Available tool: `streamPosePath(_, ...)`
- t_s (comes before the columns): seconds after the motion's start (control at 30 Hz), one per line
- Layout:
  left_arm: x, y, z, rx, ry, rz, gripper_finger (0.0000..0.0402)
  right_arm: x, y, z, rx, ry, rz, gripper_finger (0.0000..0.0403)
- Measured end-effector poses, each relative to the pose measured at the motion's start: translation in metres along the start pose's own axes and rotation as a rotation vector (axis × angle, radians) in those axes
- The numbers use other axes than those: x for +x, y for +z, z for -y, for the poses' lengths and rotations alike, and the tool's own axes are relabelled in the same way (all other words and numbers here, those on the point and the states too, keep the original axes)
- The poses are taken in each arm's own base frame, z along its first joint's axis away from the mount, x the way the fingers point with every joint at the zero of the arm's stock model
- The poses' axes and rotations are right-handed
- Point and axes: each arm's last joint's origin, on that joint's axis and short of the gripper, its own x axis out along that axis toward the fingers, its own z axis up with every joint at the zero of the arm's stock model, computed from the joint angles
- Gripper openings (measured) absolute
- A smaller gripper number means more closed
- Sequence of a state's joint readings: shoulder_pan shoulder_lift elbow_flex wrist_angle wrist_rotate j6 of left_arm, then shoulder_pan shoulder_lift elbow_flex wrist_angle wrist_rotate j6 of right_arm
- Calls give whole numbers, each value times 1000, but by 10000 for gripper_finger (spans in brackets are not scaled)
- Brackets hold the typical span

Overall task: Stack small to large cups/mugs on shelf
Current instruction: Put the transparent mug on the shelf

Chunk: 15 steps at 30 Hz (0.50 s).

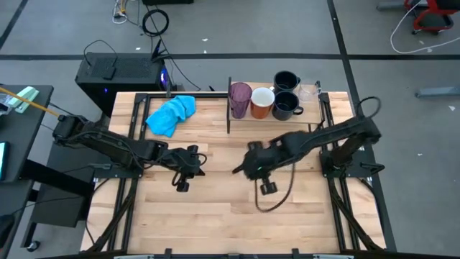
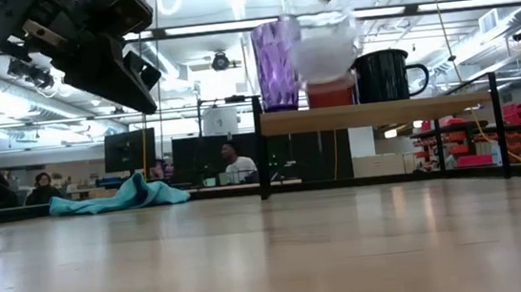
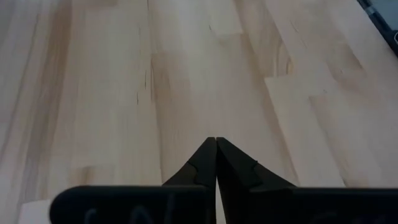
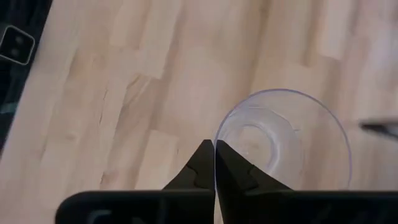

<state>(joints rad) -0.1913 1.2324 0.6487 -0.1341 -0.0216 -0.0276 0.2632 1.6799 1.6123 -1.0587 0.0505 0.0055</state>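
On the shelf (image 1: 287, 119) at the table's far right stand a purple tumbler (image 1: 239, 99), an orange mug (image 1: 261, 102), two navy mugs (image 1: 286, 80) (image 1: 286, 106) and a clear glass (image 1: 309, 91). My right gripper (image 4: 214, 146) is shut on a second clear glass (image 4: 280, 140) above the table's middle; in the low view this glass (image 2: 322, 39) hangs in front of the shelf board (image 2: 372, 113). My left gripper (image 3: 216, 142) is shut and empty, above the table left of the middle (image 1: 194, 160). My right gripper pinches the glass by its rim (image 4: 217, 138), the wall between the two fingertips. The fingers come from above, pointing down. The glass hangs upright below them, mouth up, lifted clear of the table.
A blue cloth (image 1: 171, 114) lies on the far left of the table, next to the shelf's dark upright panel (image 1: 229, 104). A dark cable loop (image 1: 277, 196) hangs from the right arm over the table. Bare wood shows at the table's near side (image 1: 215, 223).
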Motion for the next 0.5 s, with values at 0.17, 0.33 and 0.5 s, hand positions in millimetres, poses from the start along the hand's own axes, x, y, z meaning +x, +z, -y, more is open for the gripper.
streamPosePath(0.17,0,0,0,-6,0,-2,22,-45,-23,17,142,-93,-7,7)
streamPosePath(0.33,0,0,0,-6,1,-4,22,-73,-47,30,298,-119,-62,5)
streamPosePath(0.5,0,-1,0,-5,1,-12,14,-83,-66,44,433,-176,-182,7)
